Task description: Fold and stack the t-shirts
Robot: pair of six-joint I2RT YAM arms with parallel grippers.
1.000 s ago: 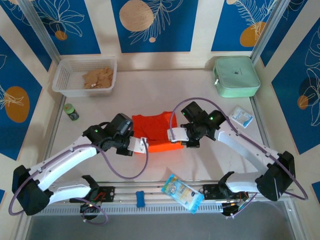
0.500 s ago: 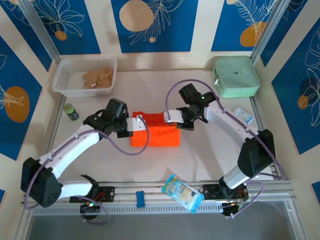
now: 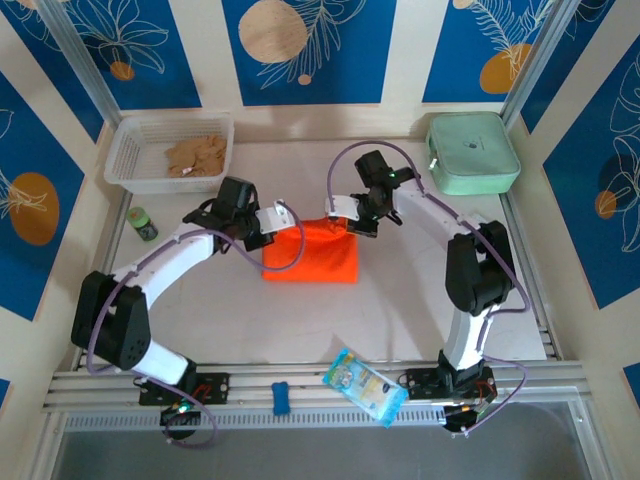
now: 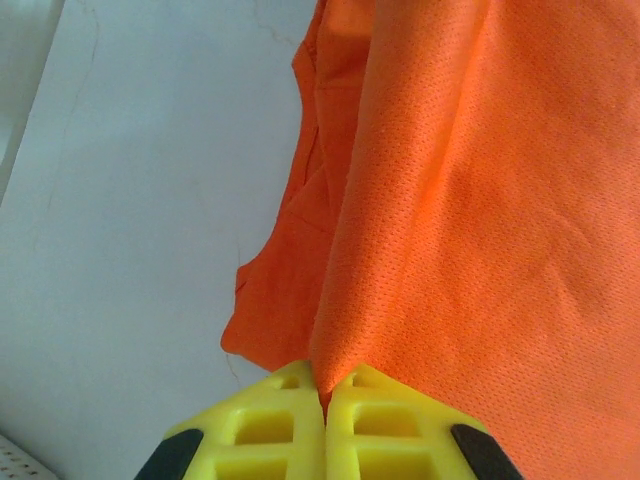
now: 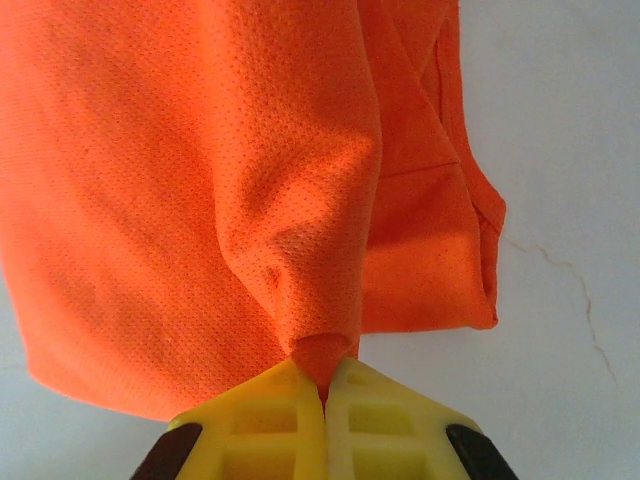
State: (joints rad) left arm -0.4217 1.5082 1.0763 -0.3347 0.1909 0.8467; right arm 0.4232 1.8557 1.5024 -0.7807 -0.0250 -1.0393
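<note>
Inspection of the fold-and-stack job, fold stage. The orange-red t-shirt (image 3: 310,255) lies at the middle of the desk (image 3: 300,330), between the two arms and well apart from the mint-green case (image 3: 472,152) at the far right corner. From above it reads as a compact, roughly rectangular bundle of more than one layer. The left claw (image 4: 323,392) is closed tight on a pinch of cloth at the shirt's far left corner. The right claw (image 5: 325,380) is likewise closed tight on a pinch at the far right corner. In both wrist views the fabric rises in a ridge to the yellow pads, while the lower layers lie flat on the desk beneath. Judgement: a fold is in hand, with the top layer's edge held at both ends, and stacking is not yet begun. The next move calls for both claws to travel together at matched height and pace, keeping the held edge taut and square to the layer below. They should then set it down flat, release, and draw clear without dragging the thin cloth out of line.
</note>
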